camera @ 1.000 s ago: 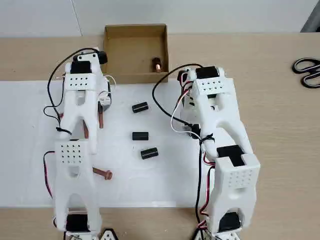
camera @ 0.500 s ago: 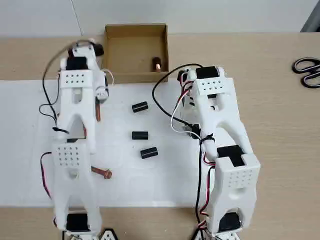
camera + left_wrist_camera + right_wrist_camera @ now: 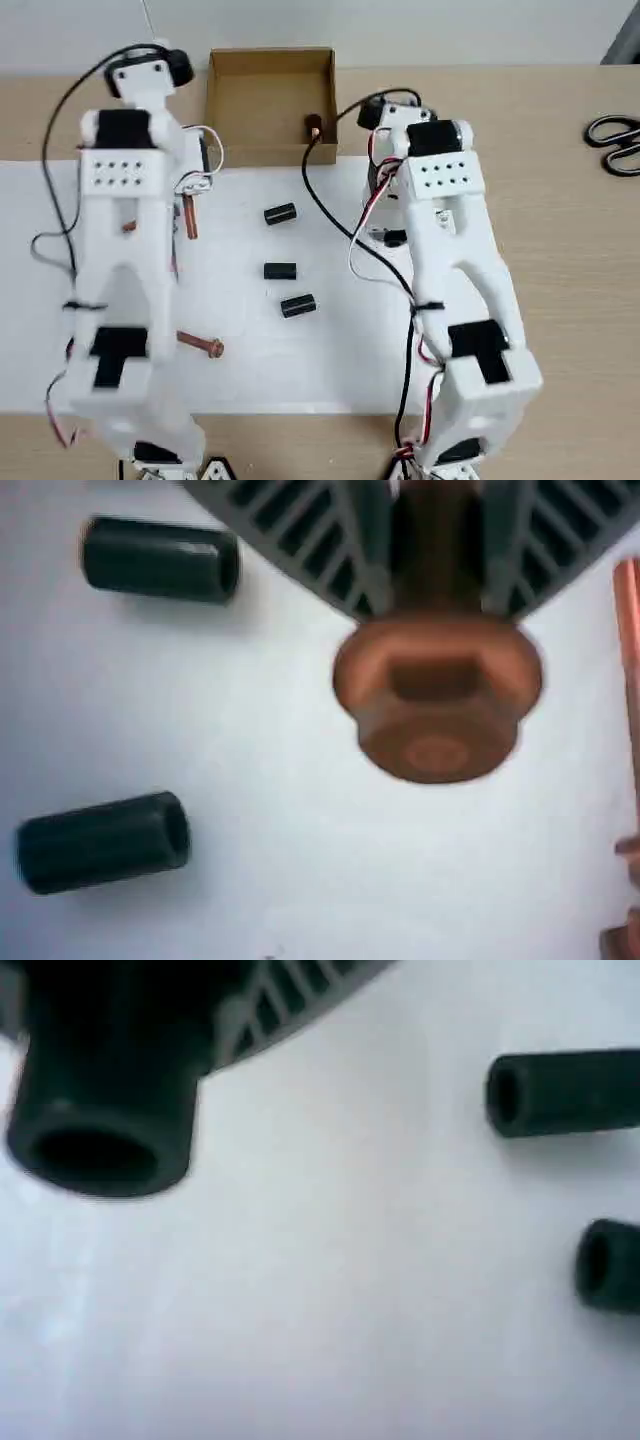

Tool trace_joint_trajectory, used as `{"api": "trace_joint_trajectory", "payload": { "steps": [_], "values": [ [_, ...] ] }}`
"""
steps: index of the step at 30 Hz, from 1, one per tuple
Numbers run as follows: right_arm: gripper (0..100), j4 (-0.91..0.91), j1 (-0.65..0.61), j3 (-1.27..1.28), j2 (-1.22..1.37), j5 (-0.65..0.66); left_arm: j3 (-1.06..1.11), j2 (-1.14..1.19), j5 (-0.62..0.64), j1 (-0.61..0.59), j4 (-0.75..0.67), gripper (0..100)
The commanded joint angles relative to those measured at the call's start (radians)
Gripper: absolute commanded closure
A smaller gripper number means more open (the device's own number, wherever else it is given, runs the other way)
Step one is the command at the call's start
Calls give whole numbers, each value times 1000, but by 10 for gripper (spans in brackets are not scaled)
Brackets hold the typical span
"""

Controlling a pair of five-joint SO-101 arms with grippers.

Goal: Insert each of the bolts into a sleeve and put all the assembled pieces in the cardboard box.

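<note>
Left arm: my left claw [image 3: 437, 540] pinches a copper bolt [image 3: 437, 695] by the shank, its head clear of the fingers, above the white sheet [image 3: 330, 370] toward its far left corner. Right arm: my right claw [image 3: 110, 1020] is clamped on a black sleeve [image 3: 98, 1110], its open bore showing, over the sheet's right side. Between my arms three loose sleeves lie apart on the sheet: the far sleeve [image 3: 281, 214], the middle sleeve [image 3: 281, 271] and the near sleeve [image 3: 298, 306]. A loose bolt [image 3: 202, 346] lies toward the sheet's near left corner. The cardboard box [image 3: 255, 95] stands at the far edge of the table [image 3: 560, 250], with an assembled piece [image 3: 313, 127] against its right wall. Scissors [image 3: 615, 143] lie by the table's right edge.
</note>
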Motion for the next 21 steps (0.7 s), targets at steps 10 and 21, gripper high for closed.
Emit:
{"api": "trace_joint_trajectory", "payload": {
  "steps": [10, 21],
  "values": [
    [996, 10, -177, 235, -346, -60, 314, -539, 175, 100, 15, 994],
    [996, -159, -292, 582, -753, -78, 363, -773, 347, 196, 3, 994]
  ]
}}
